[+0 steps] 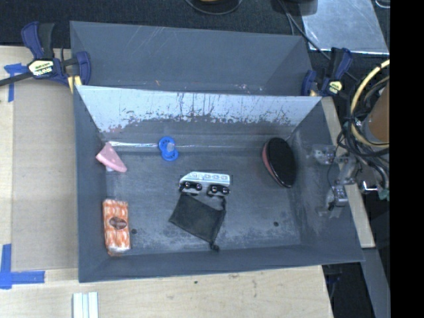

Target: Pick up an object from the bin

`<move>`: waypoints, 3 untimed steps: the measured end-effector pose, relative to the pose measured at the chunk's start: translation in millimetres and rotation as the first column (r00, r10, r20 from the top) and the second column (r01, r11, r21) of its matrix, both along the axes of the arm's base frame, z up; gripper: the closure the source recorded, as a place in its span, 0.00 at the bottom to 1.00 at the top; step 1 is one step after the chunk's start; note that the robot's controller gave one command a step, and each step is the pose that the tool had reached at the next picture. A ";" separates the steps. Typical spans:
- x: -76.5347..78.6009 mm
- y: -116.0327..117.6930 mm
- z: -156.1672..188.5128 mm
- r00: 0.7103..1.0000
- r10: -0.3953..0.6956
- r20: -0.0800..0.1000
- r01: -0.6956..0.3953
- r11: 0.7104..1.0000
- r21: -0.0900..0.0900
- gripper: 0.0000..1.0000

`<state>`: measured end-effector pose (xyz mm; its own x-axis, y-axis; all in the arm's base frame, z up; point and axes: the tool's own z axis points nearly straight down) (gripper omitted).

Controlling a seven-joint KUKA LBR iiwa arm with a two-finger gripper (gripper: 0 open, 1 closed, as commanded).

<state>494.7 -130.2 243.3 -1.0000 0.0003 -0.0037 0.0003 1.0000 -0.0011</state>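
One orange packet (116, 225) lies in the bin's (199, 262) front-left corner, and one black pouch (197, 218) lies mid-floor, touching one silver-and-black gadget (205, 183). Behind them are one pink scrap (110, 158) and one blue ring (168, 148). One black oval disc (279, 162) near the right wall lies nearest the pincer (336, 184), which hangs over that wall; whether it is spread or pressed together, I cannot tell.

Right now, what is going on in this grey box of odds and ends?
A robot arm's gripper hangs over the right wall of the grey metal bin, and no thing has been picked up yet. Nearest to it lies a black oval thing with a red edge. Further left lie a silvery flat pack against a black cloth pouch, a small blue ring, a pink scrap and an orange patterned block.
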 end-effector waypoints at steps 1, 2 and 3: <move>30.7 4.7 -95.5 0.993 0.121 -0.001 -0.121 0.993 -0.001 0.00; 38.5 52.4 -115.8 1.000 0.026 0.001 -0.026 1.000 0.002 0.00; 64.6 52.8 -172.7 0.980 0.199 0.000 -0.199 0.980 -0.001 0.00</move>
<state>559.4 -77.4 70.6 -0.9800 -0.1990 -0.0039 -0.1990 0.9800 -0.0018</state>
